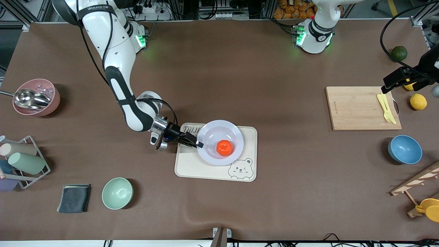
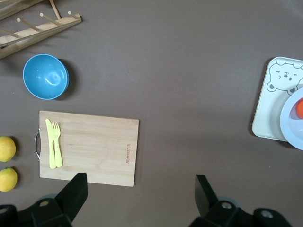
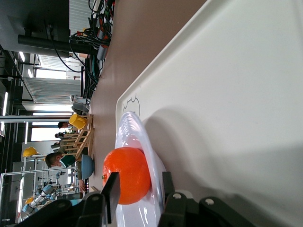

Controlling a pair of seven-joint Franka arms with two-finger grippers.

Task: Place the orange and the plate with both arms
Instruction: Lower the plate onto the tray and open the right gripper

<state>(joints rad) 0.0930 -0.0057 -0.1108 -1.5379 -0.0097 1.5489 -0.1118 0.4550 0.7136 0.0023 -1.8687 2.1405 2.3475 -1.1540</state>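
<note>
Mint green round bowl [image 1: 117, 193] and a dark folded cloth [image 1: 74, 198] lie nearest the front camera, on the brown table covering [image 1: 240, 75]. Right arm: reaches down from its base, elbow bent, wrist nearly level with the table; the right gripper [image 1: 199, 145] opens its jaws at the rim of the round pale lavender-white plate [image 1: 219, 135], one finger above the rim and one below. Between and just past those jaws, the small red-orange orange [image 1: 224, 148] sits in the plate's well. Plate rests on the cream rectangular bear-printed tray [image 1: 192, 169]. Left arm: waits raised, the left gripper [image 2: 139, 189] over the bare table beside the wooden cutting board [image 1: 356, 108], jaws spread wide and holding nothing. A yellow plastic fork [image 1: 387, 108] lies on the board; a blue bowl [image 1: 404, 149] and two yellow lemons [image 2: 7, 163] sit nearby. Metal frames and cables line the table's edge by the bases. Left arm's wrist is cut off in the front view.
</note>
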